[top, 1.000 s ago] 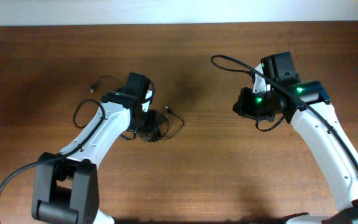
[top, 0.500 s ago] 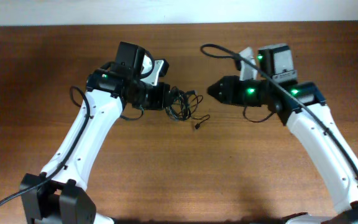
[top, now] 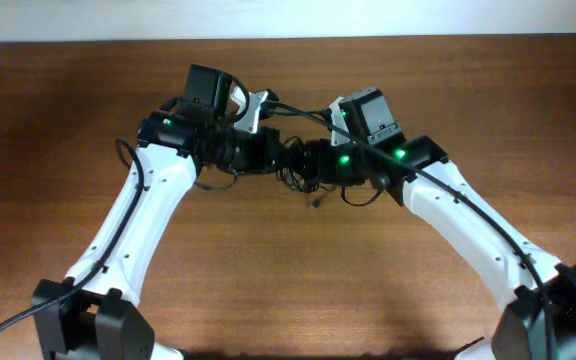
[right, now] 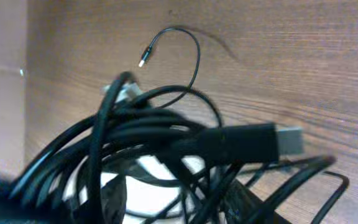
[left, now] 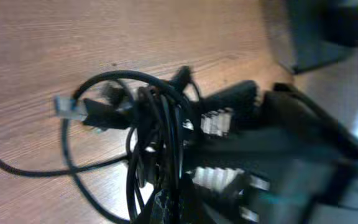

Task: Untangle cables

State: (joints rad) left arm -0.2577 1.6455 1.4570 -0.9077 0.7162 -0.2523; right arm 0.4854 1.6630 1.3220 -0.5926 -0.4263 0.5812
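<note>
The cables [top: 290, 168] are a bunched knot of thin black wires held above the table between my two grippers. My left gripper [top: 272, 155] is shut on the knot from the left; in the left wrist view its jaws [left: 166, 208] pinch the loops [left: 151, 124], and a silver plug [left: 67, 107] sticks out. My right gripper [top: 309, 164] is pushed into the knot from the right. In the right wrist view its fingers [right: 179, 208] stand apart with strands [right: 142, 134] between them. A USB plug [right: 278, 140] and a small plug [right: 143, 61] show there.
A loose plug end [top: 316, 201] dangles below the knot over the brown wooden table [top: 288, 290]. The arms' own thicker black cables [top: 298, 108] loop near the left arm [top: 126, 155] and over the right arm. A pale wall edge runs along the back.
My left gripper lifted the knot from the table and carried it up and right. My right arm swung left until its gripper reached into the knot.
</note>
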